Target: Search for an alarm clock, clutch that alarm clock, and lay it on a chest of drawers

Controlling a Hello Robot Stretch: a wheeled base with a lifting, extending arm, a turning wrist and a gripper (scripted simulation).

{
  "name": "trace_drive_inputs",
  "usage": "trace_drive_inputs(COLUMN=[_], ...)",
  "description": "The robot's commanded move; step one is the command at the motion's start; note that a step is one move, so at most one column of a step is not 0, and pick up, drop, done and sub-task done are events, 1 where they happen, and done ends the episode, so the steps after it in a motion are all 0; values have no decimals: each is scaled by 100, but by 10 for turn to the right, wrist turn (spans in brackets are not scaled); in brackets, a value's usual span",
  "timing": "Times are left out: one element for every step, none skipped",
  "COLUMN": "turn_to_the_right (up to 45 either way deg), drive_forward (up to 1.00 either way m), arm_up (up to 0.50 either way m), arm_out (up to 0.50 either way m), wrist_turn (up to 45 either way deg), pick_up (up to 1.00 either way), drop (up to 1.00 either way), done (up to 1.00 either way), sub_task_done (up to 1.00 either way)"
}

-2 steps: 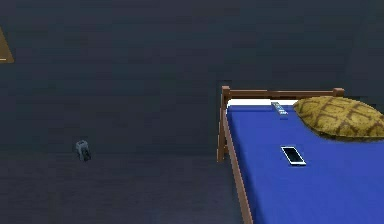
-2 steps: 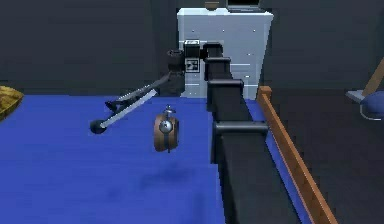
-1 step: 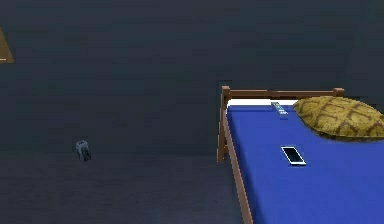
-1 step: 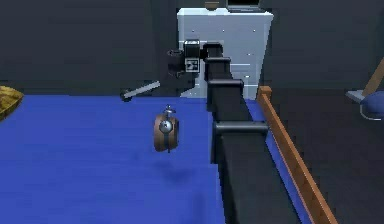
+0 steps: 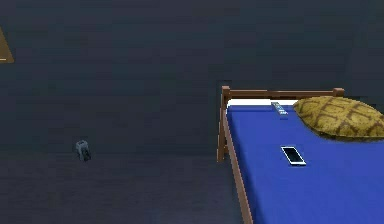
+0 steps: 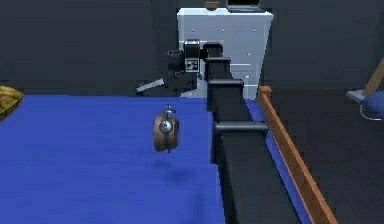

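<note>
The alarm clock (image 6: 166, 131) is a small round brown-orange body w/ a greyish face and little bells on top; it shows over the blue bed cover (image 6: 80, 160), just left of the arm (image 6: 240, 150) and below the gripper (image 6: 152, 85) in the arm side view; if it stands on the cover or hangs free, I cannot tell; prob. it is light and stiff, metal w/ a glass front, so smooth, a bit slippery, and the glass fragile; best to take it by the round sides of the case, not by bells or face; on a soft cover it may tip easily; whether the claw is apart or together I cannot tell, nor if it holds anything; beyond the gripper stands a white boxy chest of drawers (image 6: 235, 40), hard and flat-fronted; the bed has a wooden frame (image 6: 290, 150), reddish-brown w/ straight rails; in the forward view a quilted yellow-brown cushion (image 5: 345, 116) and a flat black phone (image 5: 292, 155) lie on the cover
</note>
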Motion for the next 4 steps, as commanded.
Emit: trace_drive_inputs(turn_to_the_right=[0,0,0,0], drive_forward=[0,0,0,0], arm_up=[-26,0,10,16], arm_out=[0,0,0,0], wrist_turn=[0,0,0,0], pick_up=[0,100,0,0], drop=[0,0,0,0], done=[0,0,0,0], sub_task_done=[0,0,0,0])
